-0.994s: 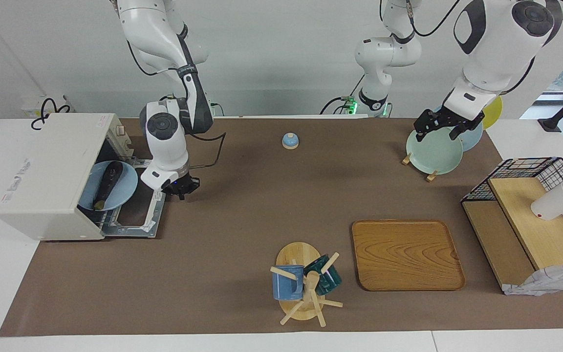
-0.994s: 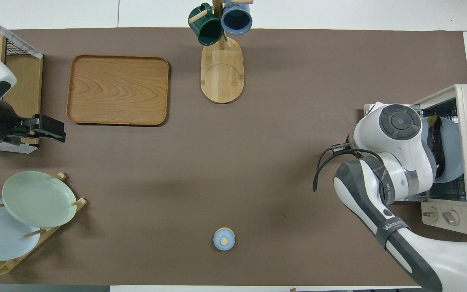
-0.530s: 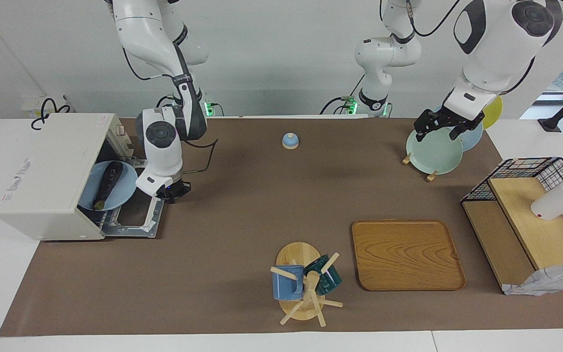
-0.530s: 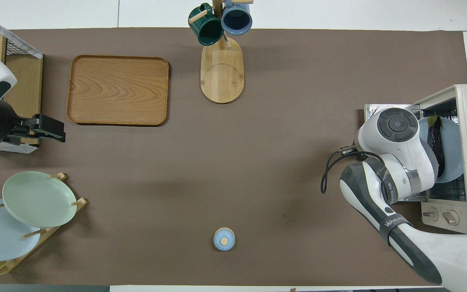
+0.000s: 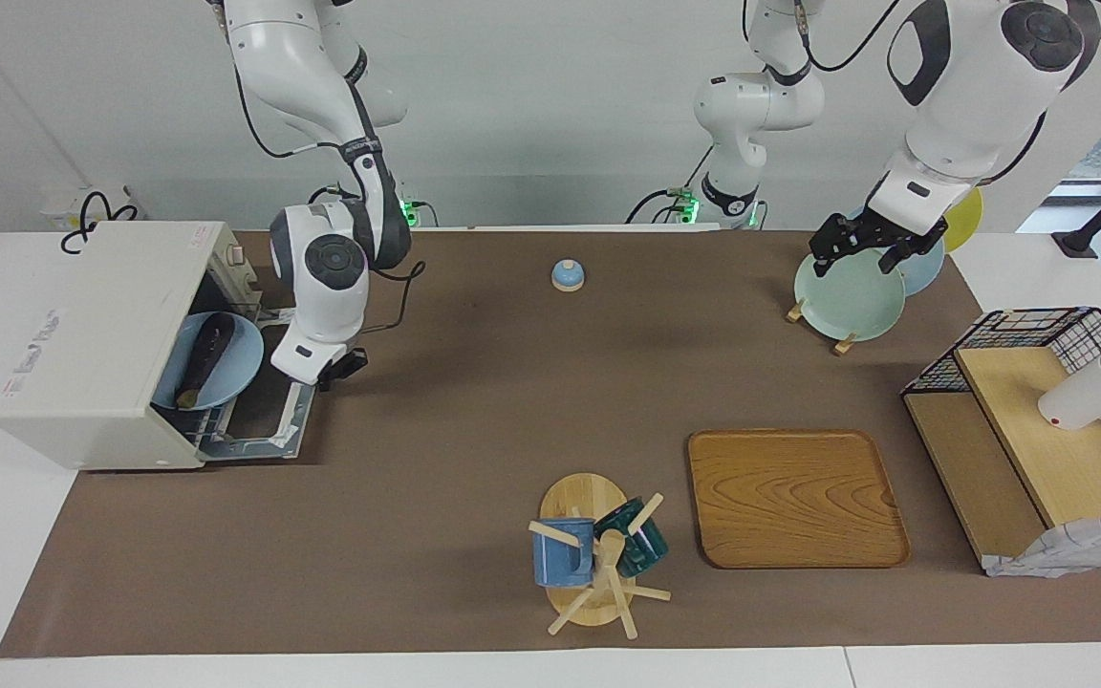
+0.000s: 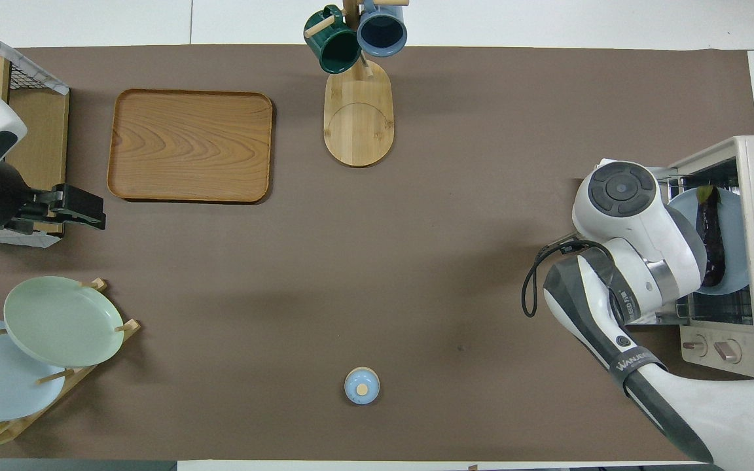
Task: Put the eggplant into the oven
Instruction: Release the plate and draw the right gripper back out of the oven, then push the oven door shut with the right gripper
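**Eggplant**: lies lengthwise on a blue plate on the rack inside the oven, at the right arm's end of the desk. The plate's rim appears to jut past the opening, over the door, which is folded down flat.

**Right gripper**: low at the door's free edge, just beside the plate and carrying nothing visible. Whether it is spread or pressed together cannot be told.

**Left gripper**: waits high up between the wire shelf and a green plate in a rack at the left arm's end, fingers spread and empty.

**Step in hand (judgement)**: the eggplant is essentially in, so seating the plate fully and shutting the door remain.
- Nudge the plate's rim straight inward, low and slow, so the eggplant does not roll off.
- Then lift the door from under its free edge, along its hinge arc.

**Obstructions**: the jutting plate could foul the door. The right arm's own wrist hangs over the door.

**Others, well apart**:
- bell
- mug stand
- wooden tray
- wire shelf
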Action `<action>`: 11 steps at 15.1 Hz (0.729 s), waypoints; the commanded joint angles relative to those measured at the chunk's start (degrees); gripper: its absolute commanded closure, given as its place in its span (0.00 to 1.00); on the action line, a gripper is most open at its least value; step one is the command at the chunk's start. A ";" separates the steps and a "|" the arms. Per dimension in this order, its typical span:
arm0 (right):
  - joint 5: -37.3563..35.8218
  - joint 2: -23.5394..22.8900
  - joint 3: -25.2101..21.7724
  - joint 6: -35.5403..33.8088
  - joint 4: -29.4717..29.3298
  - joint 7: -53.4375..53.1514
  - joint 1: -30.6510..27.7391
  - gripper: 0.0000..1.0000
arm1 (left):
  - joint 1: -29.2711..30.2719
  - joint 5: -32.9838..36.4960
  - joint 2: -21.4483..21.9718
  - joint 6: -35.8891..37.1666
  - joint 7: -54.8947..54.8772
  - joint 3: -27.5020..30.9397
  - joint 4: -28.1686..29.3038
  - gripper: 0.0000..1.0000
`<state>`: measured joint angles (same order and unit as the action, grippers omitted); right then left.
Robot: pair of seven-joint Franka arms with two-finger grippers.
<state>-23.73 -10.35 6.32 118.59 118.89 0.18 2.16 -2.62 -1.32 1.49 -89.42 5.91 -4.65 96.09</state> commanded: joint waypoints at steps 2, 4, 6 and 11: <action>1.04 3.75 -0.96 -3.10 -4.54 10.08 -5.49 1.00 | 0.60 0.09 0.70 0.30 0.42 -0.28 0.15 0.00; 2.36 5.25 -0.96 -4.93 -5.42 13.95 -8.21 1.00 | 0.51 0.09 0.70 0.30 0.42 -0.28 0.15 0.00; 4.03 5.95 -1.14 -6.96 -6.73 17.11 -10.06 1.00 | 0.51 0.09 0.70 0.30 0.33 -0.28 0.15 0.00; 6.32 7.89 -1.14 -10.47 -8.66 22.06 -13.76 1.00 | 0.51 0.09 0.70 0.30 0.42 -0.28 0.15 0.00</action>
<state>-18.16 -1.30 4.95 109.69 111.56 20.73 -10.48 -2.62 -1.32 1.50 -89.42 5.91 -4.65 96.09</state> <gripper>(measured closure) 0.991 0.000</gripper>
